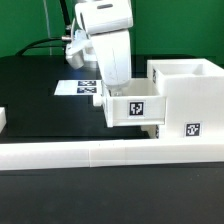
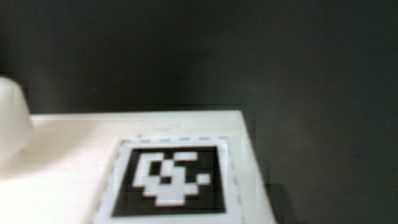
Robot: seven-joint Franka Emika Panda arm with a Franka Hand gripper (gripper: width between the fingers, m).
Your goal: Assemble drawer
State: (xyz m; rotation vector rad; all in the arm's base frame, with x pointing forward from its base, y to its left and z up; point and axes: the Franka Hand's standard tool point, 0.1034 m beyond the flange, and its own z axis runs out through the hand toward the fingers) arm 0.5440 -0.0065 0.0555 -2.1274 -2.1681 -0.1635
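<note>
White plastic makes up the nearest thing in the exterior view: a long low white wall (image 1: 90,153) running across the front of the black table (image 1: 30,100), from the view's left edge toward its right. Just behind that wall, on the exterior view's right, stands the large boxy hollow white plastic housing (image 1: 190,100), open at the top, with a black-and-white square tag on its front face. Against the housing's side that faces the view's left sits a small white open-top plastic tray (image 1: 132,106), carrying its own square tag and seeming partly entered into the housing. Directly above this tray hangs the white two-finger gripper (image 1: 108,84), its body reaching down to the tray's rim; whether its jaws are clenched or released cannot be told, since the fingers are hidden. Farther back, flat on the table, lies the thin white marker board (image 1: 72,87) with printed tags.

Up close, the wrist view shows a white surface bearing a blurred black-and-white tag (image 2: 169,177), with dark table beyond it.
</note>
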